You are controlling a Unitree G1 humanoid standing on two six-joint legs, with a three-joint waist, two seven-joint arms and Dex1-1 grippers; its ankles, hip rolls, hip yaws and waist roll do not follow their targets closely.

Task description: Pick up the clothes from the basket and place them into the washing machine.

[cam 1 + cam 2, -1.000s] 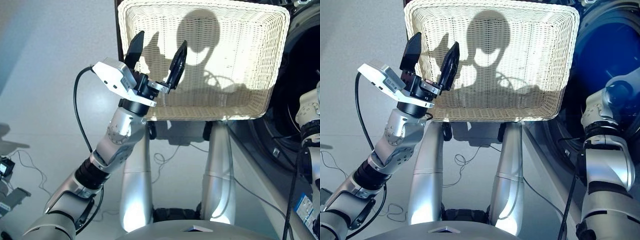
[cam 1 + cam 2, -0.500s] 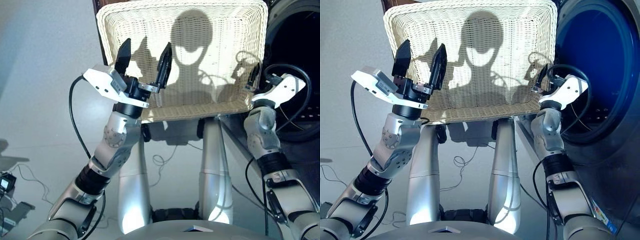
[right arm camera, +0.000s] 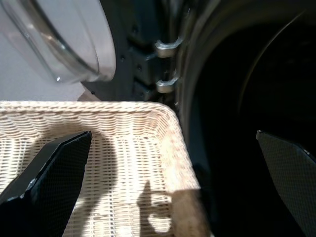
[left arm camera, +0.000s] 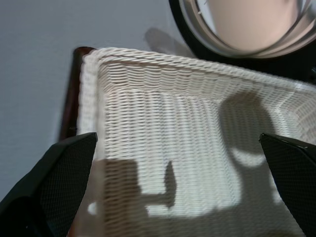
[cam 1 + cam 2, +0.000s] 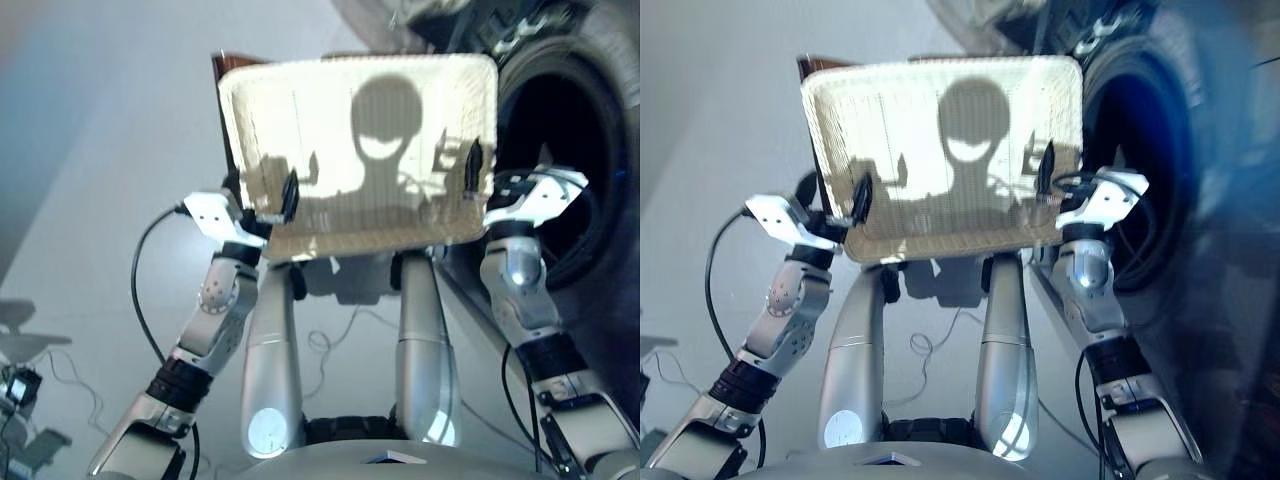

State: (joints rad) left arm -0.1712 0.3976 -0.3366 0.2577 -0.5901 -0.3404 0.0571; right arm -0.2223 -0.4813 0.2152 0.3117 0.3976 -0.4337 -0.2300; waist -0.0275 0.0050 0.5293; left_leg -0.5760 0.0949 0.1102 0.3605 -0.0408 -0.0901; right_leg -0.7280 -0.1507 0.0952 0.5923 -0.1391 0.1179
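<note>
Shallow cream-white woven wicker basket [image 5: 360, 150] looks bare inside, no garments visible in any view; presumably already in the dark grey front-loading washing machine [image 5: 560, 150], drum mouth dark. Left gripper [image 4: 173, 197] and right gripper [image 3: 173, 187] both spread wide, holding nothing, over the basket's side rims. Any soft cloth left: light, limp, best pinched at a bunched fold.

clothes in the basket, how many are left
0: the basket shows only bare wicker and shadows in every view. The left gripper and right gripper are open and hold nothing. Clothes may be inside the washing machine, whose drum is too dark to see into.
</note>
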